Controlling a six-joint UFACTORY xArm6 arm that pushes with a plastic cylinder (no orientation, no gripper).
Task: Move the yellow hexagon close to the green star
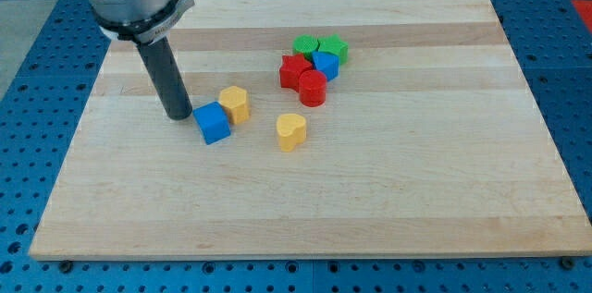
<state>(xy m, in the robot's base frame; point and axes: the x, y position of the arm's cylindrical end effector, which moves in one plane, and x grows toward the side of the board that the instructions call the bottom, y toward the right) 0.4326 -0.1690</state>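
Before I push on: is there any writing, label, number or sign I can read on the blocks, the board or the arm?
None: no readable text shows in this view.
Blocks: the yellow hexagon, green star, blue cube and yellow heart have plain faces.
Wooden board: bare wood grain only.
Arm: the rod down to my tip, just to the view's left of the blue cube, carries no marking.

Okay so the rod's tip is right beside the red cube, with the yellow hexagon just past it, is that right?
Not quite: the camera view shows my tip beside the blue cube, not a red one. The yellow hexagon does sit just past that cube.
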